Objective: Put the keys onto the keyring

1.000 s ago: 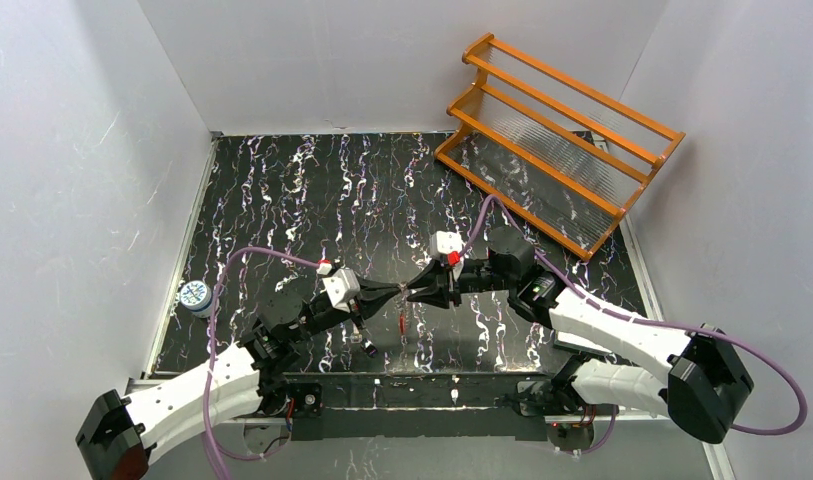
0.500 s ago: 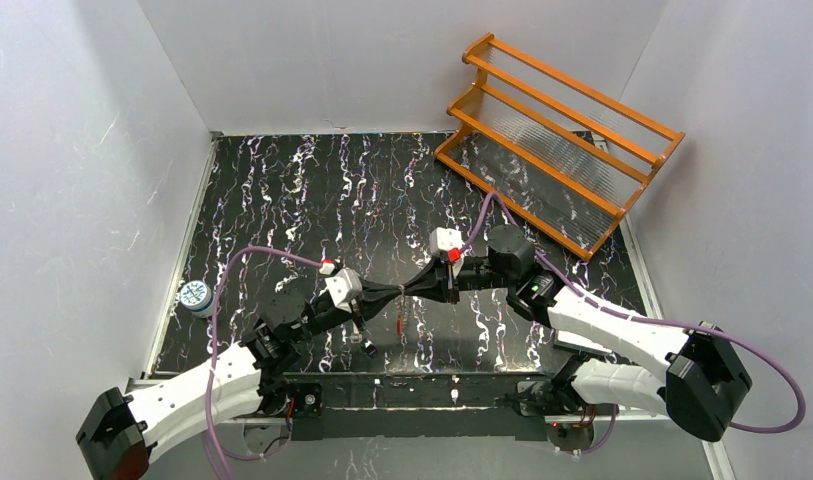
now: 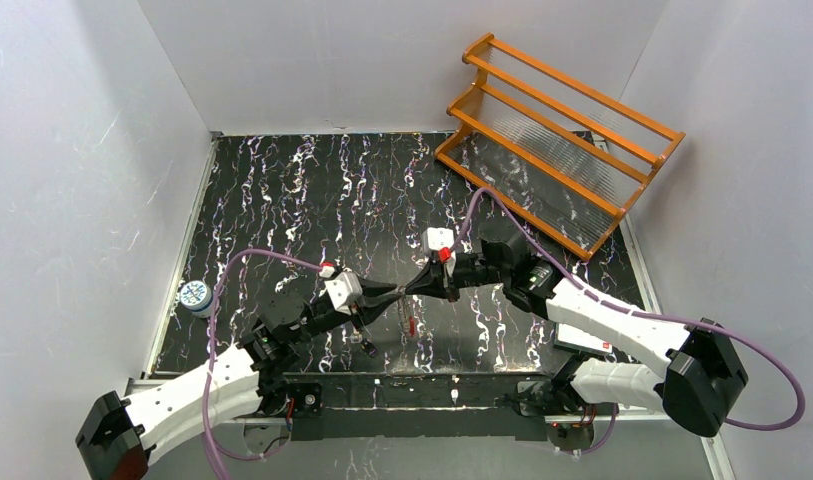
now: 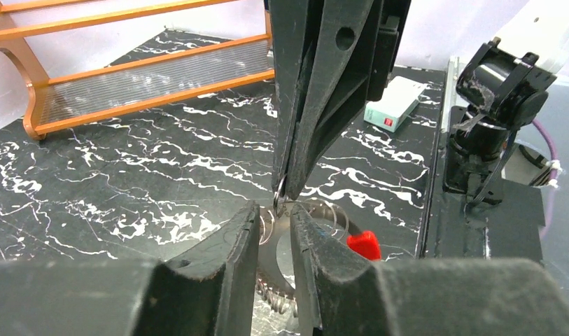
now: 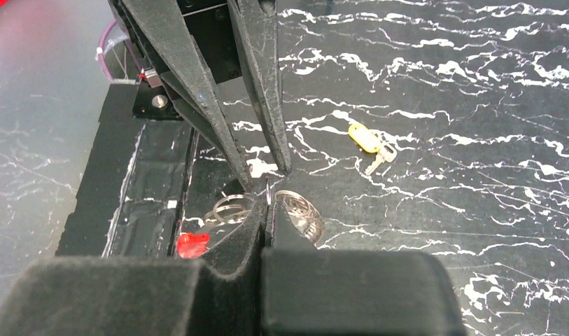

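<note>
Rack: the orange rack [image 3: 547,135] stands at the far right corner of the table [image 3: 312,190], askew to the walls.
Round tub: a small tub with a blue-and-white top [image 3: 193,296] sits at the table's left edge, well apart from the rack. I cannot tell what it holds.
White box: a small white box [image 4: 395,103] with a red spot lies shut on the near side of the rack, by my right arm.
Keyring: the keyring [image 5: 302,213] hangs above the table, well to the near-left of the rack, with its red tag [image 5: 192,243] dangling below.
Right gripper: my right gripper [image 5: 267,210] has its fingers pressed together, pinching the keyring's wire at the tips.
Left gripper: my left gripper [image 4: 274,217] meets it tip to tip. Its fingers stand narrowly parted, with the wire in the gap between them.
Keys: a yellow-gold key [image 5: 364,137] and a silvery key [image 5: 381,157] lie touching on the table, apart from the keyring. I cannot tell how they lie relative to the rack.
Change: a second ago my left fingers were clamped and my right ones parted, and now it is the reverse. My right wrist has shifted slightly away from the rack.
</note>
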Motion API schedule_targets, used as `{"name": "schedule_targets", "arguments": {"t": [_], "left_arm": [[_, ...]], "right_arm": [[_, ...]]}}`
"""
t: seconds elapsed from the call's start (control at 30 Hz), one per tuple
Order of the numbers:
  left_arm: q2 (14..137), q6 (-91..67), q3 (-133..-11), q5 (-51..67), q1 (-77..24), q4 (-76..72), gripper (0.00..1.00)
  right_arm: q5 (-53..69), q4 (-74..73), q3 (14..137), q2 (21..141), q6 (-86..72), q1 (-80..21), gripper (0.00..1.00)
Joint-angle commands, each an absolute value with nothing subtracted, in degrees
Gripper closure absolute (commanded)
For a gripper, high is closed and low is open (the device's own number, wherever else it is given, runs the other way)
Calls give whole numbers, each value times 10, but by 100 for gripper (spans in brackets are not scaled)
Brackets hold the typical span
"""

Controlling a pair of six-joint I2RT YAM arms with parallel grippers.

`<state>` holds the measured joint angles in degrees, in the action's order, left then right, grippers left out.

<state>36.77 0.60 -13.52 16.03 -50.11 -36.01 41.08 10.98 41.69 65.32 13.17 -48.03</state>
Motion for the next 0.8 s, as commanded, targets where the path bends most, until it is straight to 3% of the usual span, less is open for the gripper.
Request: {"name": "schedule_targets", "arguments": {"t": [0.0,0.2,0.77], "left_arm": [[368,52,-159,153,-504,-304,78],[411,81,-206,173,-504,-238,78],[461,77,-230,207,-504,-262,80]], "right_arm": [[413,28,470,657,201,-481,99],[412,1,479,658,228,-482,99],[425,1,482,666,228,-483,99]]}}
